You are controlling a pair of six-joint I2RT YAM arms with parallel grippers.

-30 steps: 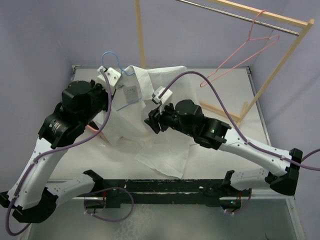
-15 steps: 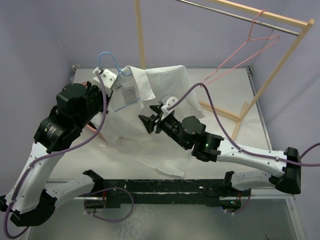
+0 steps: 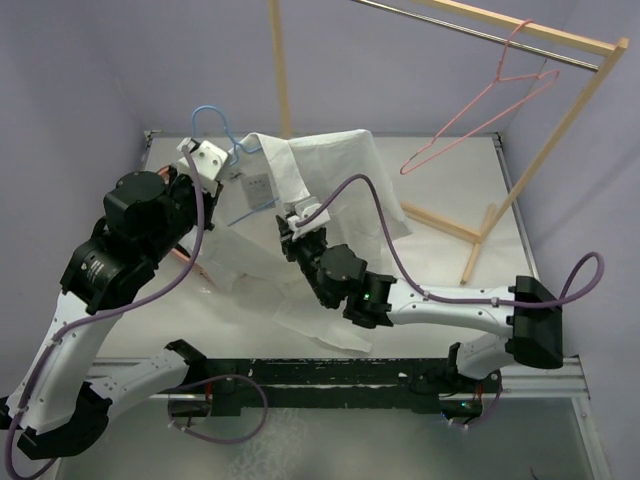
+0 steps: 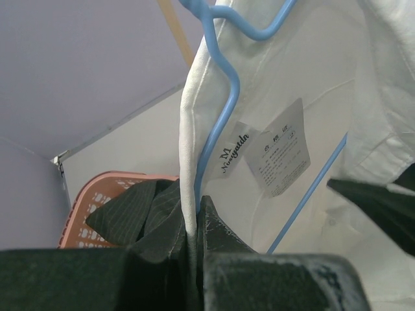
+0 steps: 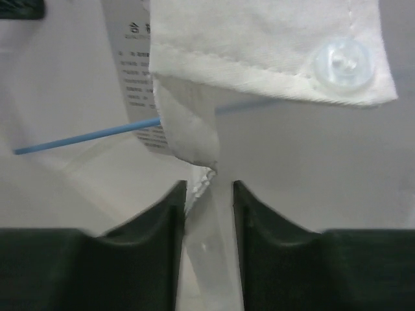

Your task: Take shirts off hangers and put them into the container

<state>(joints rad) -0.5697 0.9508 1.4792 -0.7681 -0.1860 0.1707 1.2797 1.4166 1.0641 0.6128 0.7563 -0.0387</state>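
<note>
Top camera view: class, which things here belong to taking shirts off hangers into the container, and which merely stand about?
Belong to the job:
white shirt
blue hanger
pink hanger
dark pinstriped shirt
pink basket

Merely standing about:
wooden rack
table

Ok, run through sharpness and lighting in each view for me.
Top external: even, soft light, sharp throughout, no glare on the white shirt. Left wrist: label and blue hanger crisp, left gripper dark and blurred. Right wrist: right gripper blurred, button slightly soft.
</note>
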